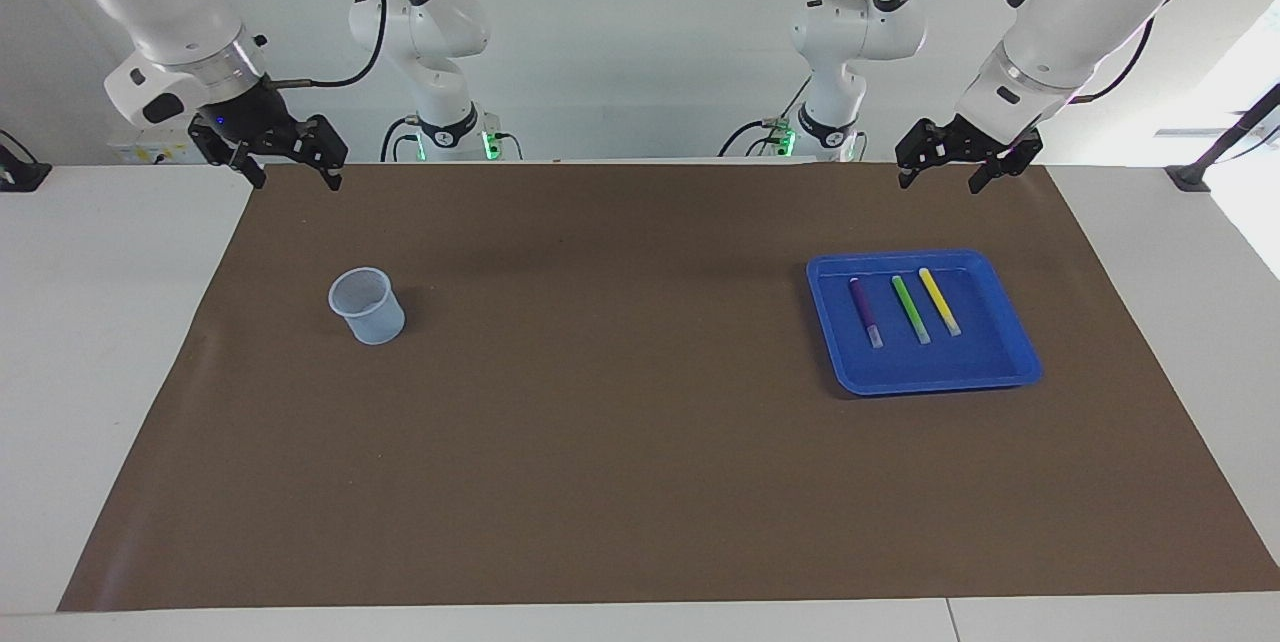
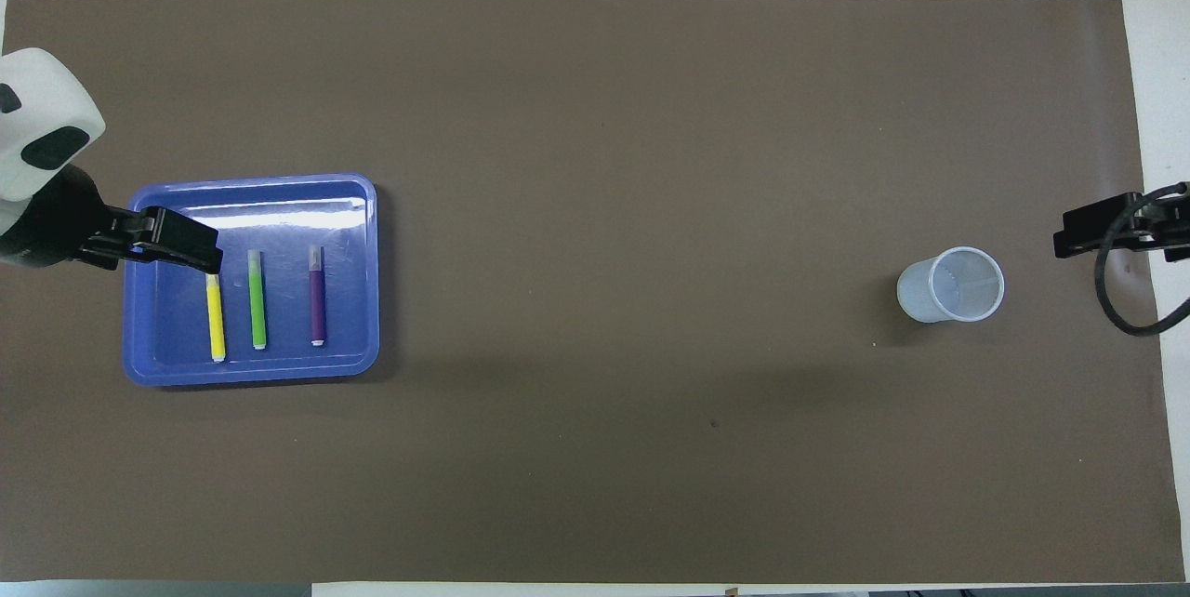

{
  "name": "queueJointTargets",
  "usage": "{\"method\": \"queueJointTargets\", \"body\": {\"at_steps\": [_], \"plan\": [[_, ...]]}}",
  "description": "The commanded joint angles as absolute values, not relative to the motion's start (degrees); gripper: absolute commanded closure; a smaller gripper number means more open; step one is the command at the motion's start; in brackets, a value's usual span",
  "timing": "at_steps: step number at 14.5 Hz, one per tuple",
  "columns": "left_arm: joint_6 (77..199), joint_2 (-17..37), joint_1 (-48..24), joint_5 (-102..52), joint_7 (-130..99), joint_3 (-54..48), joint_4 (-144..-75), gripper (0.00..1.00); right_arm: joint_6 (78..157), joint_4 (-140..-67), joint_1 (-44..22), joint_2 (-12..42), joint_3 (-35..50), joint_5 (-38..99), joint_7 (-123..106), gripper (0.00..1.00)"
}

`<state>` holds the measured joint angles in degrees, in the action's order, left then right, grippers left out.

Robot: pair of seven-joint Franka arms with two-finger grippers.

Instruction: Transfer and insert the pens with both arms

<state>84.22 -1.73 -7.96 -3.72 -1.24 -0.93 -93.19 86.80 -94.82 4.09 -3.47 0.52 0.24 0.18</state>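
Three pens lie side by side in a blue tray (image 1: 1000,367) toward the left arm's end of the table: purple (image 1: 865,310), green (image 1: 910,308), yellow (image 1: 939,301). From overhead I see the same row: yellow pen (image 2: 215,318), green pen (image 2: 257,299), purple pen (image 2: 317,309). My left gripper (image 1: 938,182) hangs open and empty, high in the air. In the overhead view the left gripper (image 2: 177,248) overlaps the tray's rim (image 2: 251,372) and the yellow pen's tip. Above the mat's edge at the right arm's end, my right gripper (image 1: 297,182) waits open, holding nothing.
A pale translucent cup (image 1: 367,305) stands upright on the brown mat toward the right arm's end, also visible as the cup (image 2: 950,285) from overhead. The right gripper (image 2: 1097,230) shows beside it at the mat's edge. White table borders the mat.
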Motion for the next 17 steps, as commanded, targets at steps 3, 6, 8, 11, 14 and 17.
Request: {"method": "queueJointTargets", "body": {"at_steps": [3, 6, 8, 11, 14, 17], "plan": [[84.5, -3.0, -7.8, -3.8, -1.5, -0.8, -94.2, 0.0, 86.7, -95.0, 4.6, -3.6, 0.9, 0.2, -0.6, 0.0], [83.7, -3.3, -8.3, -3.8, -1.6, -0.8, -94.3, 0.0, 86.8, -95.0, 4.6, -3.6, 0.9, 0.2, -0.6, 0.0], [83.9, -3.3, -7.8, -3.8, -1.5, -0.8, -94.4, 0.0, 86.8, -95.0, 4.6, -3.6, 0.9, 0.2, -0.6, 0.0], [83.8, -3.3, -7.0, -3.8, -1.6, -0.8, -94.4, 0.0, 86.7, -95.0, 4.6, -3.6, 0.9, 0.2, -0.6, 0.0], [83.4, -3.3, -5.4, -3.8, -1.6, -0.8, -94.3, 0.0, 86.7, -95.0, 4.6, -3.6, 0.9, 0.2, -0.6, 0.0], [83.3, -3.7, -5.5, -3.8, -1.6, -0.8, -94.5, 0.0, 86.7, -95.0, 4.6, -3.6, 0.9, 0.2, -0.6, 0.0]]}}
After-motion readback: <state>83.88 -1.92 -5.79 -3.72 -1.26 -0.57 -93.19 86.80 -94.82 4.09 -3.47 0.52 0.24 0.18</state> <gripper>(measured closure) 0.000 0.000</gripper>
